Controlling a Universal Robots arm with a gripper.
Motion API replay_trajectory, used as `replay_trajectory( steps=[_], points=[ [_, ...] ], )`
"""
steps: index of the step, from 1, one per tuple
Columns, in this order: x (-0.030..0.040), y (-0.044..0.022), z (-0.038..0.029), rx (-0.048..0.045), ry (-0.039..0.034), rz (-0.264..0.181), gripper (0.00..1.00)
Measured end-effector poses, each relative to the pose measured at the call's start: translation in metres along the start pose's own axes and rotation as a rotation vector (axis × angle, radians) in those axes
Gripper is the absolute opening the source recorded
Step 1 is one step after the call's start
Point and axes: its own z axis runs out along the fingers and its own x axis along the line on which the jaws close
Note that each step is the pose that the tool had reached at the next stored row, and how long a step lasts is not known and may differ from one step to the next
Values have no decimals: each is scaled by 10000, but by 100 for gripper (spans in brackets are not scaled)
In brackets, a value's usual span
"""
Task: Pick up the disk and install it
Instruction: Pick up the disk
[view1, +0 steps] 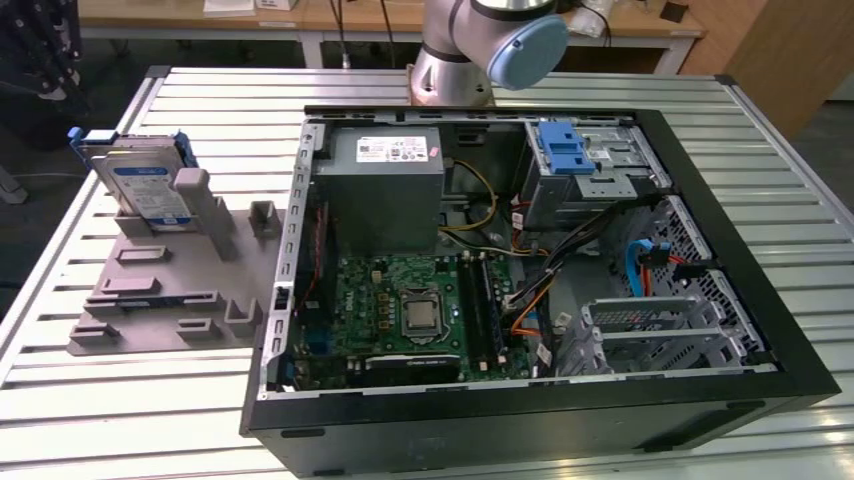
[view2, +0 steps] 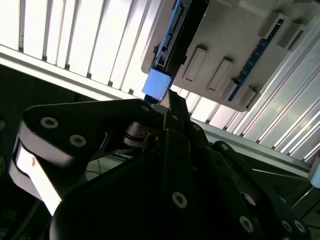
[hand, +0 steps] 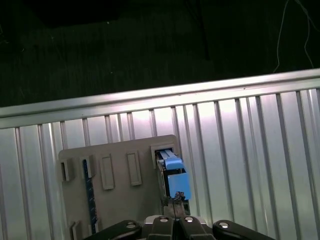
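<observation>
counts as i read them from my remote station: one disk (view1: 140, 185); one grey fixture plate (view1: 147, 300); one open computer case (view1: 534, 425); inside it, one grey power supply box (view1: 387, 190), one green motherboard (view1: 387, 335), one processor socket (view1: 420, 316) and one blue latch (view1: 574, 150); one robot arm (view1: 474, 50); one gripper (hand: 176, 204); one slatted table (view1: 120, 420).

No legible text; print on disk (view1: 144, 190) label, grey box sticker (view1: 391, 150) unreadable.
</observation>
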Motion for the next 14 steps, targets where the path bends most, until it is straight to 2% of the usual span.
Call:
replay_trajectory(
  steps=[3,5,6,7,8,10,11,12,13,14],
  points=[
    [1,0,25,5,-3,-10,16],
    [2,-1,50,-1,0,-57,29],
    [3,-2,64,-3,1,-108,29],
    [4,-2,77,-9,4,-215,35],
    [4,-2,90,-18,9,-380,35],
    [6,-3,123,-35,18,-736,47],
    [7,-4,141,-41,21,-853,47],
    [6,-4,161,-42,22,-872,53],
    [2,-4,179,-43,21,-871,53],
    [-4,-4,197,-48,22,-872,59]
  ],
)
